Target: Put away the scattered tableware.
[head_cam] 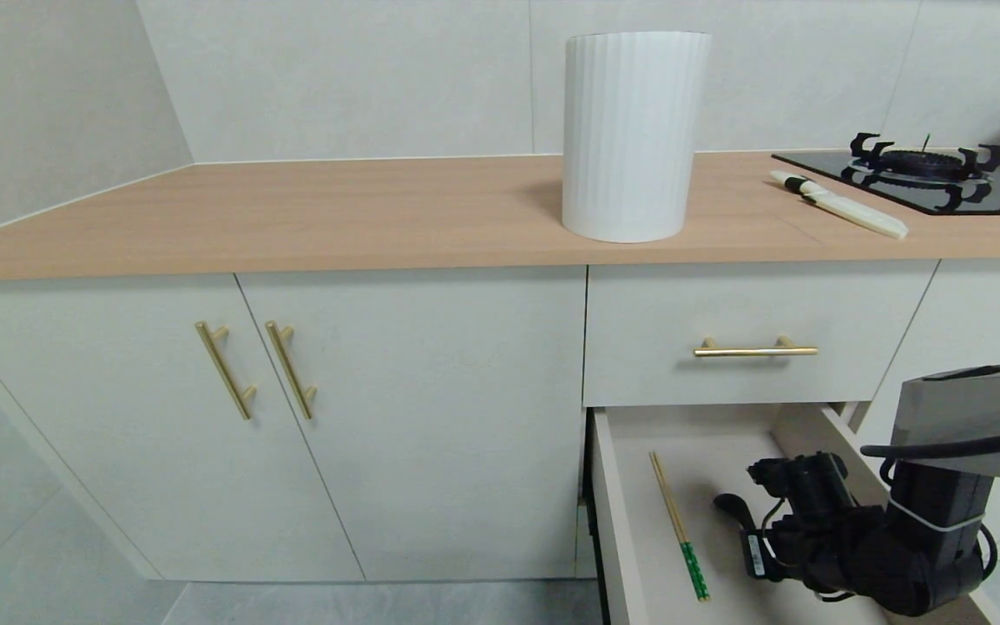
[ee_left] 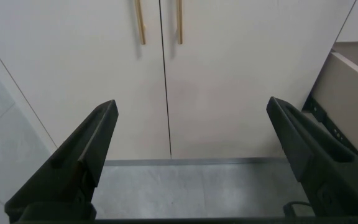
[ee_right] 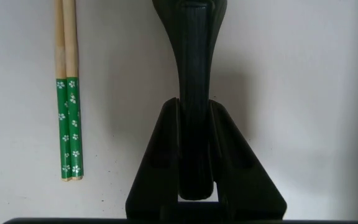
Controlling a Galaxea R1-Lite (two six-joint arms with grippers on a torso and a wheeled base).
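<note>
Step in hand, as I read it: stowing a utensil in the drawer. The right end effector (ee_right: 194, 124) is down inside the open pale drawer (head_cam: 608, 512), at 5 o'clock in the head view, its fingers closed tight on the handle of a black plastic spoon (ee_right: 191, 50); can't tell if the bowl touches the drawer floor. A pair of wooden chopsticks with green flowered ends (head_cam: 679, 526) lies flat in the drawer, just beside the spoon at its 9 o'clock, not touching. The left end effector (ee_left: 191, 109) is spread wide, empty, low in front of the white cabinet doors with brass handles (ee_left: 229, 62). Next move probably calls for settling the spoon flat, spreading the fingers and lifting straight out without nudging the chopsticks. Farther back on the wooden tabletop (head_cam: 335, 208), a cream-white knife with a dark band (head_cam: 838, 204) is not yet put away, at 3 o'clock of a tall white ribbed cylinder (head_cam: 630, 134), near the black gas hob (head_cam: 917, 165).
</note>
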